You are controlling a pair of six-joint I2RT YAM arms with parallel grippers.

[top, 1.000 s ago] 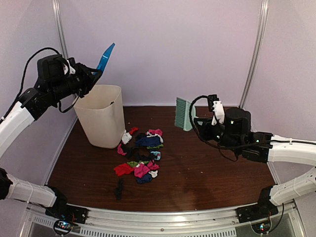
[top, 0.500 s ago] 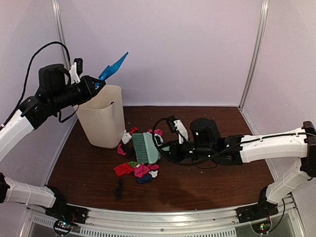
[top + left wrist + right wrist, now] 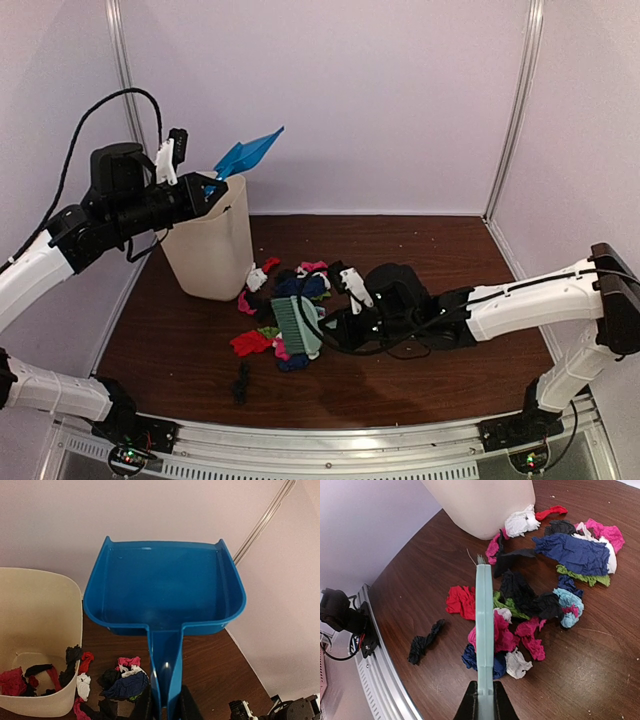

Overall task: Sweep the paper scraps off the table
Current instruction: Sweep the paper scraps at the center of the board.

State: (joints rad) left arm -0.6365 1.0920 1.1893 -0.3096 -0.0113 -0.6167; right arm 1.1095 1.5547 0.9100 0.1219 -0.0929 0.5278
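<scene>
While the left gripper (image 3: 207, 186) clenches the dustpan (image 3: 250, 152) above the bin (image 3: 210, 250), the right gripper (image 3: 338, 322) grips the brush (image 3: 297, 325), now down among the paper scraps (image 3: 300, 288) on the table (image 3: 450, 250) instead of raised off right. Right wrist view: scraps flank the brush just ahead of its jaws.

Glossy blue plastic dustpan (image 3: 165, 590); wrinkly paper scraps (image 3: 570, 552)

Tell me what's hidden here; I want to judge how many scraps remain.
- Top view: the brush covers part of the paper scraps.
- Top view: the bin shows its walls but not its contents; the left wrist view's edge crops its inside.
- Right wrist view: brush edge-on, hiding scraps beneath.
</scene>
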